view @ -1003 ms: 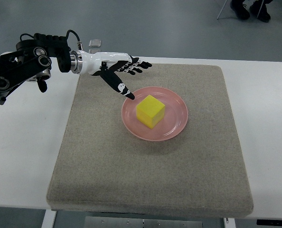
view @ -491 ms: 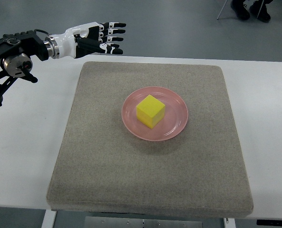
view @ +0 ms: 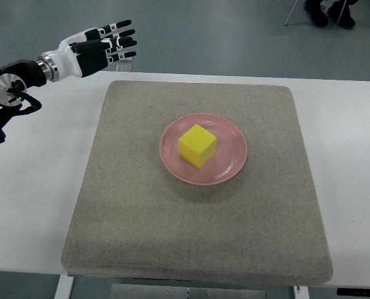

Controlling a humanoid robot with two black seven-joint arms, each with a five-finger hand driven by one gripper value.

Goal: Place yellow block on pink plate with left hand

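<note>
Block (view: 197, 145) sits on pink plate (view: 232, 165), left hand (view: 94, 48) apart.

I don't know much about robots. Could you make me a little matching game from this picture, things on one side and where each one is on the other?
Things:
1. yellow block
2. pink plate
3. grey mat
4. left robot hand

Places:
A. spread over the white table
B. at the upper left, fingers spread, holding nothing
C. on the plate
D. near the middle of the mat

Pairs: 1-C, 2-D, 3-A, 4-B
</note>
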